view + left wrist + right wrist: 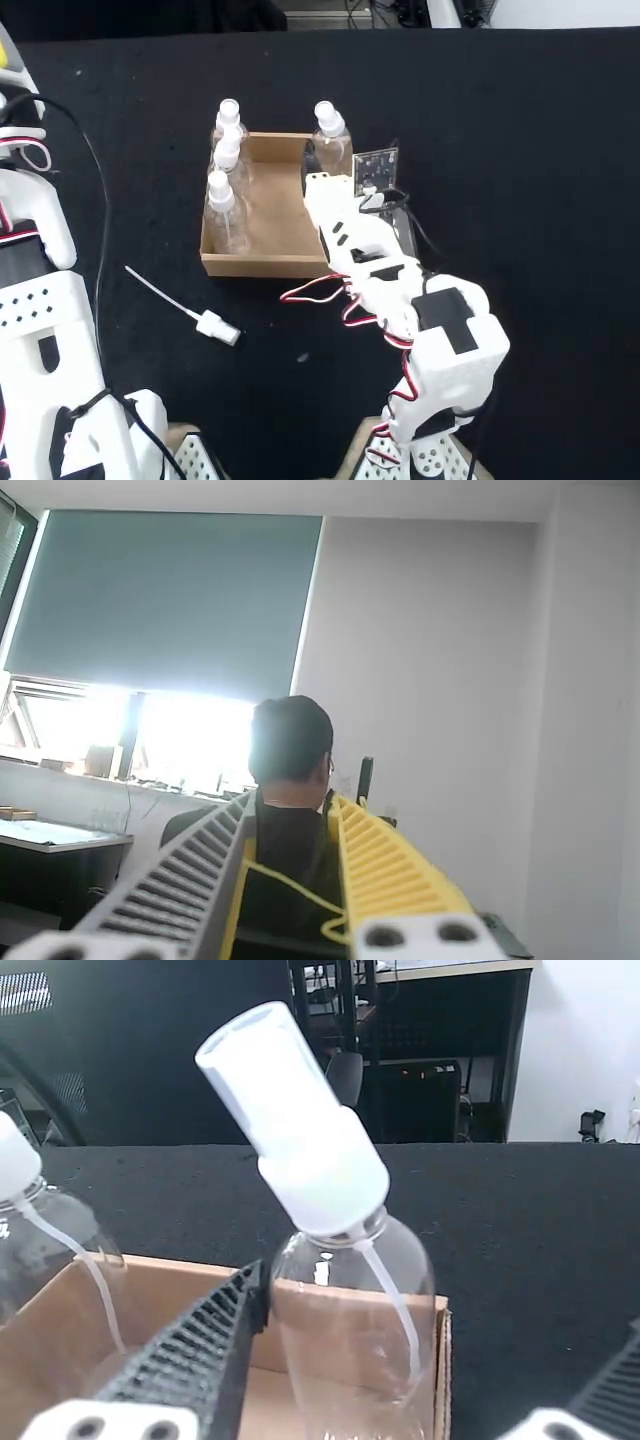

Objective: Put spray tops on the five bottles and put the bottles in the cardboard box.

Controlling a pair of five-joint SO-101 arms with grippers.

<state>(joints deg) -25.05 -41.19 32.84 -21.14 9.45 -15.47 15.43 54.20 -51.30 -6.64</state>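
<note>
A cardboard box stands mid-table. Three clear bottles with white spray tops line its left wall. A fourth capped bottle stands at the box's far right corner. My right gripper is open around that bottle: the black finger lies against its side and the other finger is well apart from it. Its spray top sits tilted. A loose spray top with a long tube lies on the table in front of the box. My left gripper is raised at the table's left edge, open and holding nothing.
The black tablecloth is bare to the right of and behind the box. The left arm's white body rises along the left edge. A neighbouring bottle stands close beside the right gripper, inside the box.
</note>
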